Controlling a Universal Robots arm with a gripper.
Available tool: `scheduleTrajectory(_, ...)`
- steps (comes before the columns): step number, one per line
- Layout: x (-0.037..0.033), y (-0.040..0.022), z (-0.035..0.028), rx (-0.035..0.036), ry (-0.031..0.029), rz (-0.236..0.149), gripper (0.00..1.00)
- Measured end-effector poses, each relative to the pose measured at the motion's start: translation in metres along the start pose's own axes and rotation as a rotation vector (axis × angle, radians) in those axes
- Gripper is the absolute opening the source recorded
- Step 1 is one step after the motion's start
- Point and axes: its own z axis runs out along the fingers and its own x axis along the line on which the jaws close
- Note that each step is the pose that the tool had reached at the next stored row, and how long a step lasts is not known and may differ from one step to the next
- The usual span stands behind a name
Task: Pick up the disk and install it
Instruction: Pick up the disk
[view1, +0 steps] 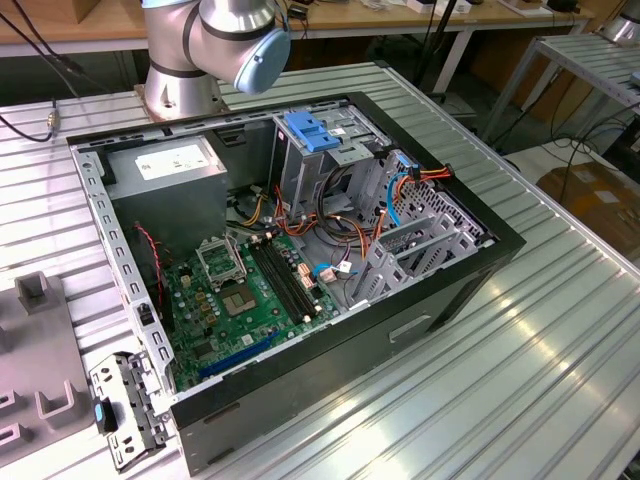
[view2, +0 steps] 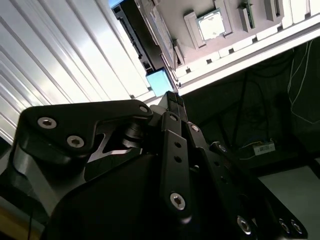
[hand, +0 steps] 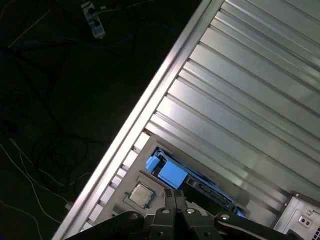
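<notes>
The disk is a dark flat drive with bright blue rails, lying in a grey fixture plate near the table's edge. In both wrist views my gripper hovers above its blue end, the fingers pressed together with nothing between them. The second wrist view shows the fingertips pointing at the blue rail. In the exterior view the open computer case lies on the table, with a metal drive cage at the exterior view's right.
A processor chip sits in the fixture beside the disk. A light-blue ribbed latch tops the case's rear cage, with orange and blue cables nearby. A metal bracket lies at the case's front corner. The arm's base stands behind the case.
</notes>
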Motion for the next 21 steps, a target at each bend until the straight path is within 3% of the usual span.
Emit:
scheduleTrajectory(2,0.0001,0.0001,0.0,0.0,0.001,-0.028,0.11)
scheduleTrajectory(10,0.0001,0.0,0.0,0.0002,0.0026,-0.074,0.11)
scheduleTrajectory(21,0.0001,0.0,0.0001,0.0006,0.0041,-0.109,0.11)
